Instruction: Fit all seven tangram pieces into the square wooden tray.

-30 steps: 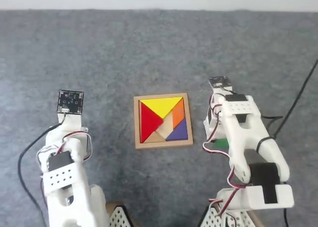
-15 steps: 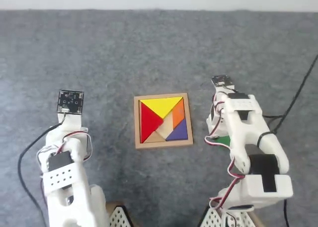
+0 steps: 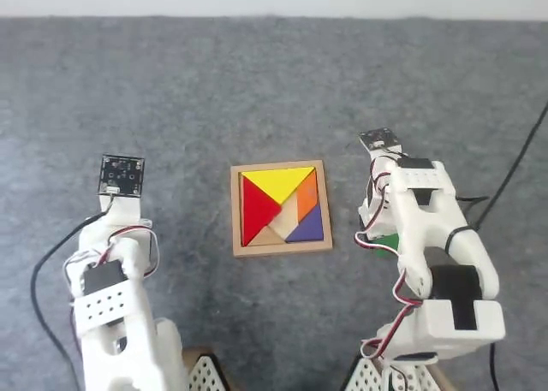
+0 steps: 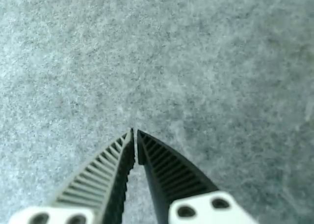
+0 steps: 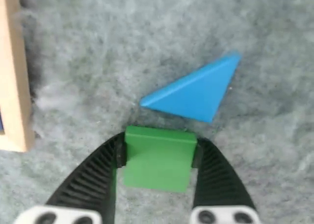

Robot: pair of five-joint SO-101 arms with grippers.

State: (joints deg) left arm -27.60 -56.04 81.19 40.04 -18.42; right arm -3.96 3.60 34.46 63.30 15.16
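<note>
Trouble at this stage would most likely start with the grip. The right gripper point(image 5: 159, 141) has its ridged jaws clamped on the two opposite sides of a green square point(image 5: 157, 158). If the piece sits even slightly skewed between them, it could twist or slip out on the way to the tray point(image 5: 12, 87). A skewed square could also catch on the wooden rim or ride up on a neighbouring piece instead of dropping flat. A second risk is the blue triangle point(image 5: 194, 94), which lies on the grey carpet point(image 4: 196, 62) just past the fingertips. One of its corners nearly touches the square's far edge, so any forward push of the jaws could shove it away. A hard landing in the tray might also jolt the pieces already seated there.

The green square sits deep between the right jaws and fills the gap from one jaw to the other. Whether it is lifted clear of the carpet cannot be told. The tray's rim stands off to one side of the jaws, near but apart from both loose pieces.

Seen from above, the tray holds a yellow triangle point(image 3: 278, 184), a red triangle point(image 3: 255, 210), an orange piece point(image 3: 308, 204) and a purple triangle point(image 3: 308, 228). It also shows pale wood between them, and it is unclear whether that is a piece or bare floor. The left gripper point(image 4: 135, 133) is pinched closed on nothing over bare carpet, well apart from the tray.
</note>
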